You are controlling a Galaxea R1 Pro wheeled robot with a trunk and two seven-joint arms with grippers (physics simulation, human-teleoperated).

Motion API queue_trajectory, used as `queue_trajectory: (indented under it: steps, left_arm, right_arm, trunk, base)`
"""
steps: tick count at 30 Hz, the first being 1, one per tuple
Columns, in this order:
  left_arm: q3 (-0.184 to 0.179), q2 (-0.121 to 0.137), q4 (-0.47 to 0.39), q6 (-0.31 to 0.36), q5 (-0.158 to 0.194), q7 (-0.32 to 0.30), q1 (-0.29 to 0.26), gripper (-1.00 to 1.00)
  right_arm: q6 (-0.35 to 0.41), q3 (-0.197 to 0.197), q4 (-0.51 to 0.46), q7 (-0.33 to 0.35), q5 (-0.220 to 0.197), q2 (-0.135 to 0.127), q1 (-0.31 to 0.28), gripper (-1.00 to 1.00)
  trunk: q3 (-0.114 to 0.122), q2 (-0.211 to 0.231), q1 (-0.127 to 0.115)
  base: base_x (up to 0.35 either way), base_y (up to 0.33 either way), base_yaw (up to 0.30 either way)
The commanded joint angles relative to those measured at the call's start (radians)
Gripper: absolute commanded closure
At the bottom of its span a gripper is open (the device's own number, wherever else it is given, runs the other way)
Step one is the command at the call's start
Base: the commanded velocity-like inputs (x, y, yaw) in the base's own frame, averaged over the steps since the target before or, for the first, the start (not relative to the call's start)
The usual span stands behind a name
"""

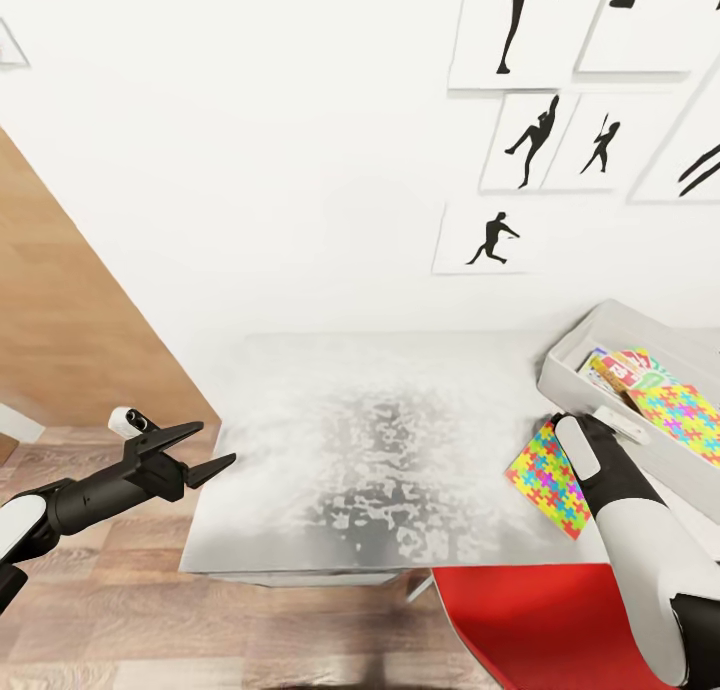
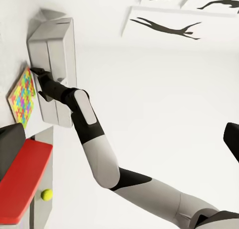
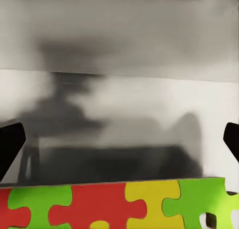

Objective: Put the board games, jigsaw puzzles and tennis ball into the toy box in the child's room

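A jigsaw puzzle (image 1: 546, 478) box lies flat on the pale grey table (image 1: 330, 440), near its front right corner and just beside the toy box (image 1: 585, 342). We see our right gripper (image 1: 560, 422) reaching down between the two, at the puzzle's far edge and against the tub's near wall. In the right wrist view both dark fingertips (image 3: 10, 144) stand at the outer edges of the picture, spread wide, with the puzzle's red, green and yellow pattern (image 3: 114, 206) across the foreground and nothing clamped between them. Whether a finger touches the box we cannot tell.

Inside the toy box a second jigsaw puzzle (image 1: 680, 410) rests tilted on a board game (image 1: 625, 368) with a white, green and red lid.

Our left gripper (image 1: 205, 450) hangs off the table's left end, above the wood-plank floor (image 1: 110, 600), its two black fingers parted and holding nothing.

In the left wrist view the tennis ball (image 2: 46, 194) shows as a small yellow-green dot by the table's underside, near a red chair (image 1: 545, 625) that sits at the table's front edge. Black baseball-player silhouette pictures (image 1: 535, 140) hang on the white wall (image 1: 250, 170) behind the table.
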Motion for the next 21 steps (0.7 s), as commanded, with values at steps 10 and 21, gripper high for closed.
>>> queue_trajectory:
  steps: [10, 21]
  left_arm:
    - [-0.002, 0.002, 0.001, 0.001, -0.003, -0.007, -0.001, -1.0]
    - [-0.002, 0.001, 0.001, 0.001, -0.004, -0.007, -0.001, -1.0]
  right_arm:
    - [0.007, 0.0, 0.004, -0.006, -0.017, 0.0, 0.0, -1.0]
    - [0.007, 0.0, 0.004, -0.007, -0.017, 0.0, 0.0, -1.0]
  trunk:
    - [-0.002, -0.001, 0.001]
    - [-0.002, -0.001, 0.001]
  base:
    - [-0.12, 0.0, 0.0]
    - [-0.01, 0.0, 0.0]
